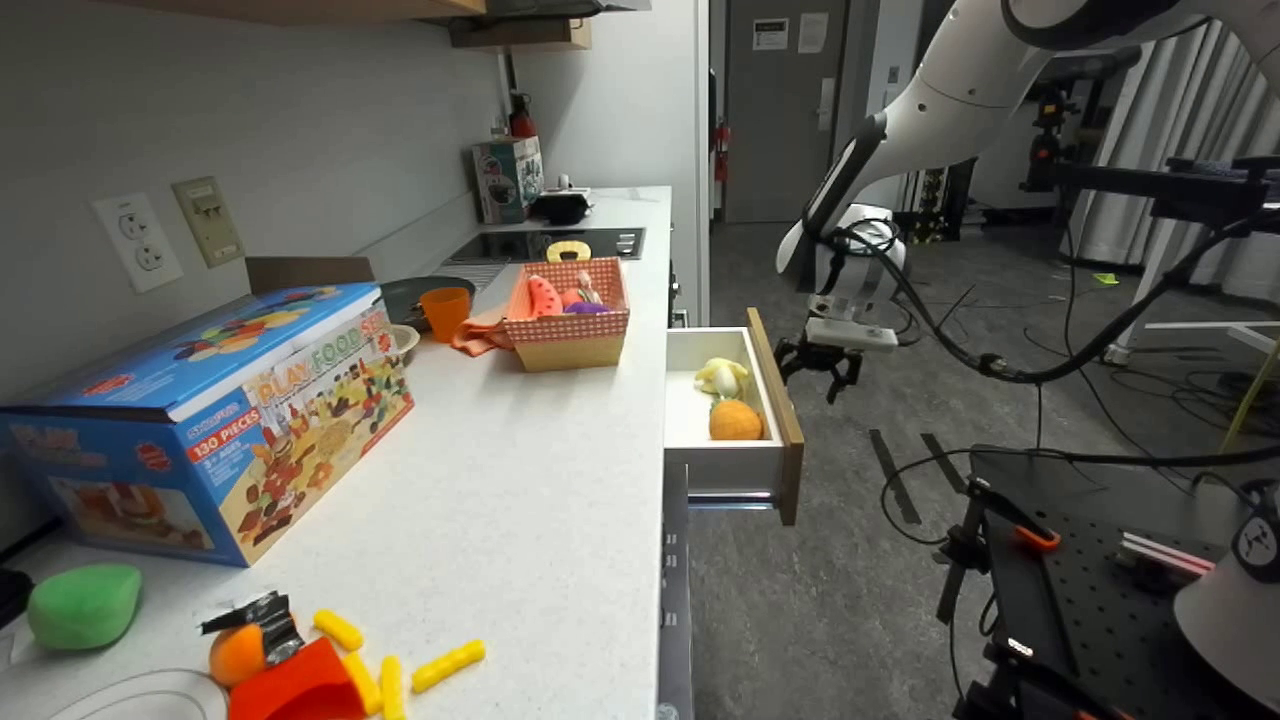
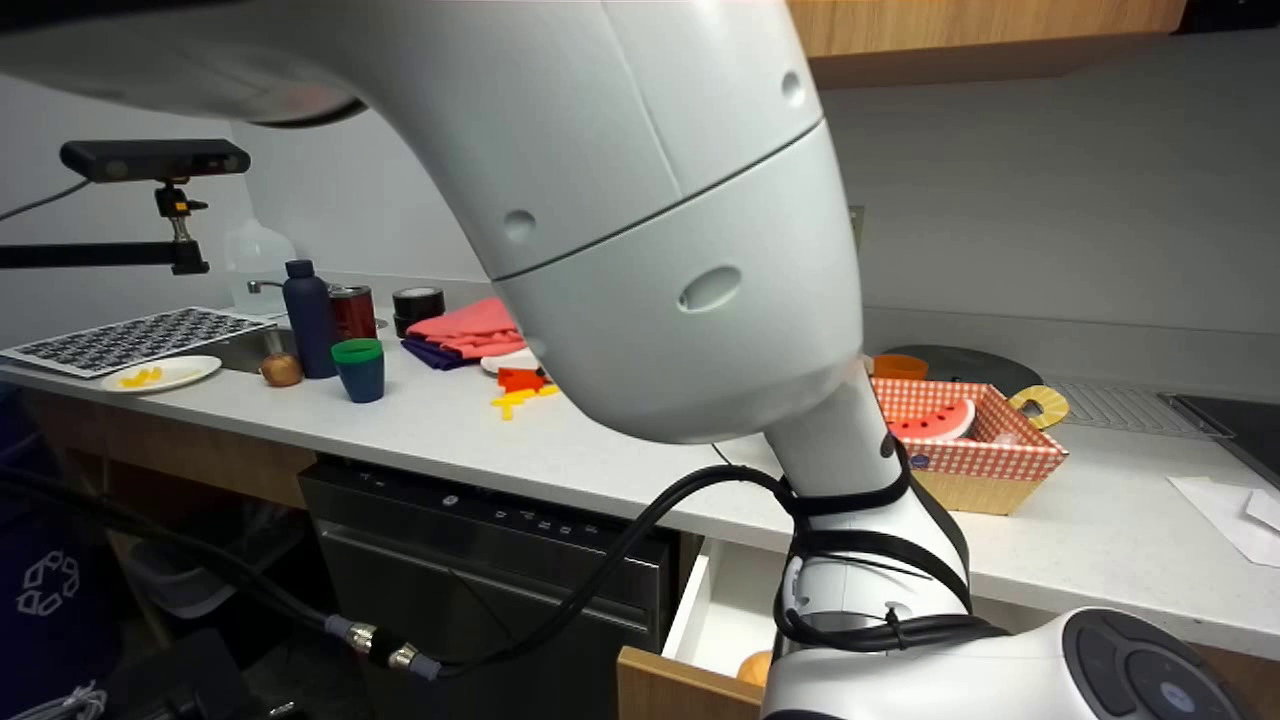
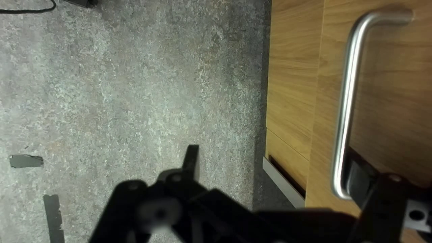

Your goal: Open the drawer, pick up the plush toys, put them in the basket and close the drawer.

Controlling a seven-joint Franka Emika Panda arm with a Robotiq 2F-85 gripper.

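Your end effector (image 1: pixel 808 386) is at the wooden front of the drawer (image 1: pixel 776 390), jaws spread wide, nothing gripped. In the wrist view the steel handle (image 3: pixel 347 104) runs between them: one finger (image 3: pixel 359 182) seems to reach in behind the bar, the other finger (image 3: pixel 191 160) stands out over the floor (image 3: pixel 152 84). You can't tell whether anything touches — better come straight up out of that gap before you swing, or you may drag the drawer along.

The drawer stands open, so that step reads as done. Just past its front lie the orange-brown plush toy (image 1: pixel 735 421) and, beside it, the pale yellow plush toy (image 1: pixel 722 377); you have a way down from above, between the drawer's side walls. Picking up both, setting them in the basket (image 1: pixel 570 352) and closing up look left to do.

Next comes the edge of the counter (image 1: pixel 540 470), higher than the drawer: carry each toy well over it. A strip of counter then runs to the basket, which holds a watermelon slice (image 1: pixel 545 297) and other pieces — how much room is left inside is hard to judge. Farthest are an orange cloth (image 1: pixel 482 337) and an orange cup (image 1: pixel 446 312), so the drawer side looks the easier approach.
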